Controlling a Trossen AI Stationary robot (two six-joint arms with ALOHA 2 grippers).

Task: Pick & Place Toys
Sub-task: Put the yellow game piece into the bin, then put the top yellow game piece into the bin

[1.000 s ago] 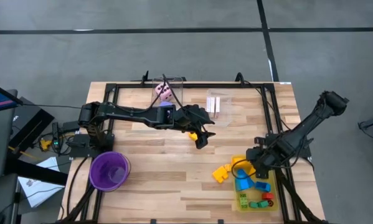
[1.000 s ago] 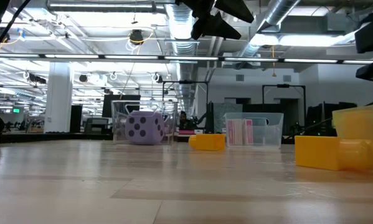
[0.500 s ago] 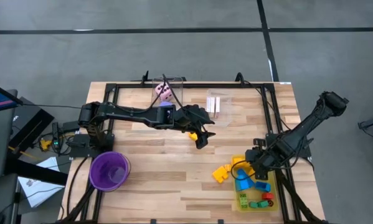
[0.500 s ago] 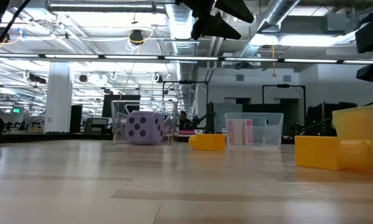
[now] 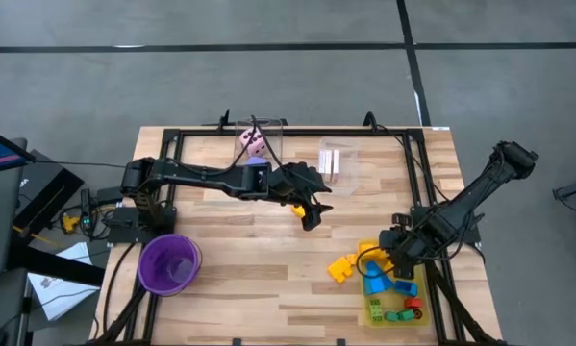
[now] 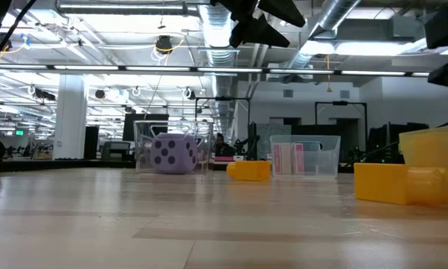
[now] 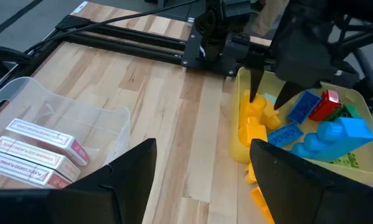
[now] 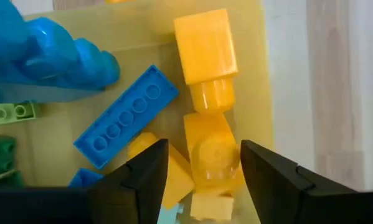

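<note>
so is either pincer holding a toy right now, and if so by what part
Nothing is held. The right pincer is open just above a yellow block in the yellow tray, not gripping it. The left pincer is open and empty over mid-table.

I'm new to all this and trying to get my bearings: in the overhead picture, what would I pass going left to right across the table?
Purple cup → clear box holding the dotted dice → left end effector → clear box holding the flat cards → loose yellow block → right end effector, over the yellow tray of blocks.
</note>
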